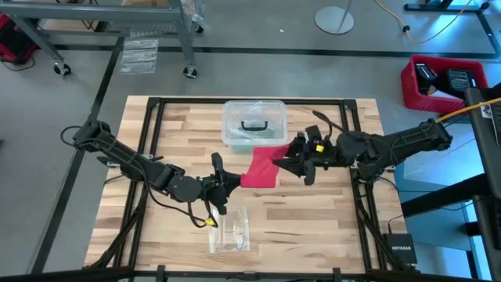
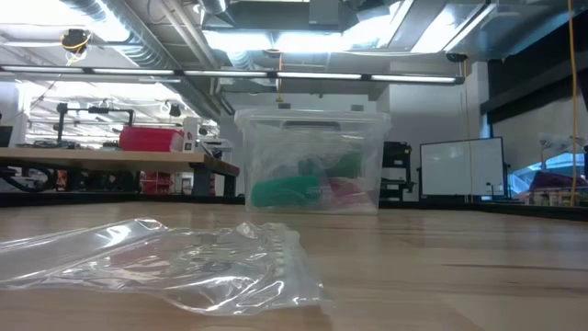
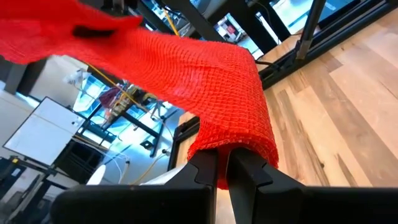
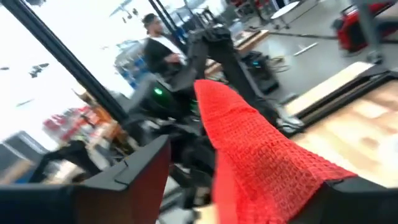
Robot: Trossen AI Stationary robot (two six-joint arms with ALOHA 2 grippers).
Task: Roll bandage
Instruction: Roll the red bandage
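Above the worktop (image 1: 313,211), the left gripper (image 1: 223,182) pinches the bandage (image 1: 261,170) taut for rolling while the right gripper (image 1: 291,162) stands open around it.

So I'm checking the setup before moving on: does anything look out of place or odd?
Nothing damaged or spilled. The bandage hangs stretched between both hands above the table, not rolled yet. A crumpled clear bag lies loose near the front edge.

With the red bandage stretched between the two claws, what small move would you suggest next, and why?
Probably close the right claw on the bandage. The left claw is shut on one end, but the right claw's fingers stand open around the other end, so the strip, lifted off the table, lacks the second grip rolling likely needs.
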